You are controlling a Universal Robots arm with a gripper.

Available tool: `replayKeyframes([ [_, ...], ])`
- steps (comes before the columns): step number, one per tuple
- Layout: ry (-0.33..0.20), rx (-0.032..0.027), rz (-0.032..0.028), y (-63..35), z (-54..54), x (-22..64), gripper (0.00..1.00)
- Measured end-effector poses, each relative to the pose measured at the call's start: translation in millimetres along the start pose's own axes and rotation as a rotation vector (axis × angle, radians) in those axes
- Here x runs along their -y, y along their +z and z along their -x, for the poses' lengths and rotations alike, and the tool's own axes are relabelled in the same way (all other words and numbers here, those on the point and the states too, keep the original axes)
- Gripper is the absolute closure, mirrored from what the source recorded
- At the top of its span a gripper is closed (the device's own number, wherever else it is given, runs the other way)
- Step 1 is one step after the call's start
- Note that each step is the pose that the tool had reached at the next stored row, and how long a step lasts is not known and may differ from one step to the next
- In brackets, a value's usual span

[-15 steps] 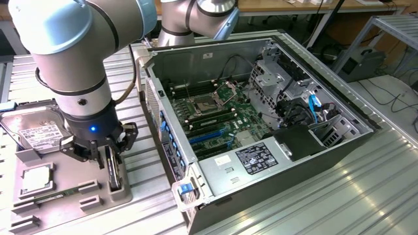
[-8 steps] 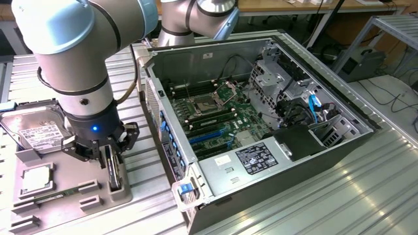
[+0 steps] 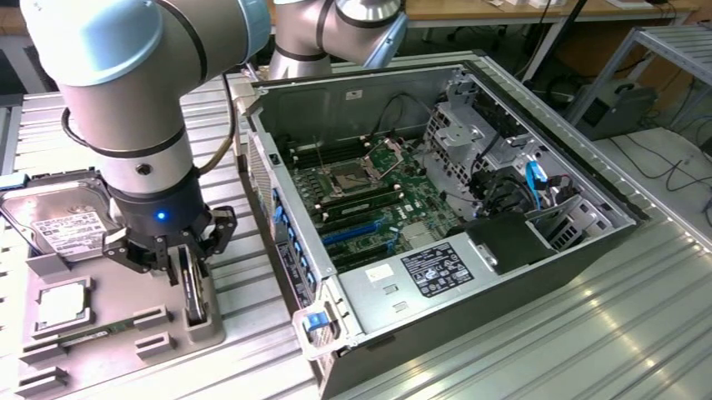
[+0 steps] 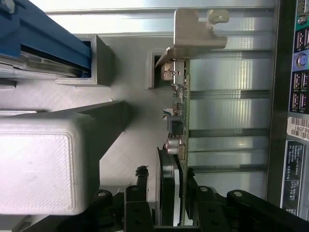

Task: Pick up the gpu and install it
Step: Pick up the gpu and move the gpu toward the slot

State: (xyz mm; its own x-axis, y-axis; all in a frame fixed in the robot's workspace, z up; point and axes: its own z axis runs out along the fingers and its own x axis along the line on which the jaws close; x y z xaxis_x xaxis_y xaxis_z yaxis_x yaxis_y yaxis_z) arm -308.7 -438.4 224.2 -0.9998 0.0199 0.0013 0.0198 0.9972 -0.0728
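Because the gpu (image 3: 196,293) stands on edge in its holder slot (image 3: 200,327), at eight o'clock from the open computer case (image 3: 368,310), your gripper (image 3: 178,265) straddles it from above, jaws part open on either side of it.

We see a ribbed metal table (image 3: 623,333) made of long silver slats, and it carries everything here. On the exterior view's left, a grey plastic holder tray (image 3: 67,333) lies flat on the table. Just beside it, toward the exterior view's right, an open computer case (image 3: 445,208) lies on its side on the same slats, its inside facing up. In the wrist view we see the grey tray (image 4: 130,140) resting against the shiny slats of the table (image 4: 227,116), with the case's back panel (image 4: 297,96) along one edge.
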Motion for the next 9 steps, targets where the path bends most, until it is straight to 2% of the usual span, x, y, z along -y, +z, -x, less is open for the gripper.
replayKeyframes([
  [1, 0.0, -0.0043, -0.0001, -0.2, 0.7, 0.0, 0.59],
  [2, 0.0, -0.0052, 0.0, -0.1, 1.3, 0.0, 0.59],
  [9, 0.0, -0.0019, 0.0, 0.0, 1.3, 0.0, 0.59],
])
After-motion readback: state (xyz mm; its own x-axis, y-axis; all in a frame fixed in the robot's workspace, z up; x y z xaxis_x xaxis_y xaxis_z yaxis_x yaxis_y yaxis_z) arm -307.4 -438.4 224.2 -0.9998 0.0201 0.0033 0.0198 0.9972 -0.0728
